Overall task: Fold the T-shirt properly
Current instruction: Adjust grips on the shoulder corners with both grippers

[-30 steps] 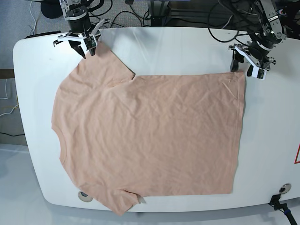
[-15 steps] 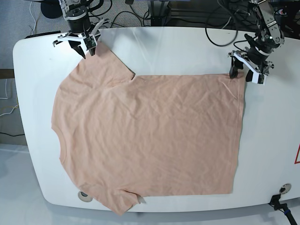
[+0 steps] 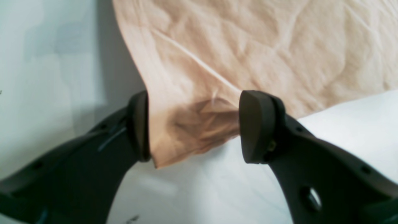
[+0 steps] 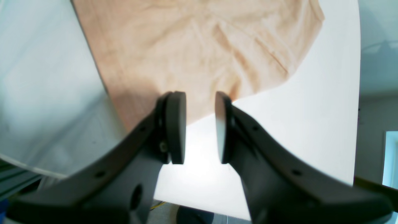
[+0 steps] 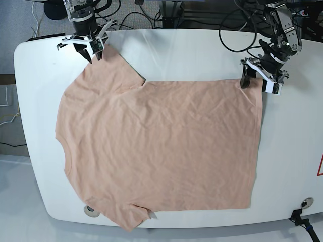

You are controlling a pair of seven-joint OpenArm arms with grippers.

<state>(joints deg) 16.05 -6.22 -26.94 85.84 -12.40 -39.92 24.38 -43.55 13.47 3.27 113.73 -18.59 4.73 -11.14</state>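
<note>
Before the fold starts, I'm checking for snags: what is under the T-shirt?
The T-shirt lies flat on the white table, which shows all around it. A small round fitting peeks out at the near edge. Anything else beneath is covered.

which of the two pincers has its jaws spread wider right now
The left pincer: its jaws stand wide either side of the T-shirt's hem corner. The right pincer, at the sleeve, shows only a narrow gap.

Plain pale peach T-shirt [image 5: 161, 146], glossy white table [image 5: 192, 50], black hands with white trim [image 5: 256, 80]
</note>
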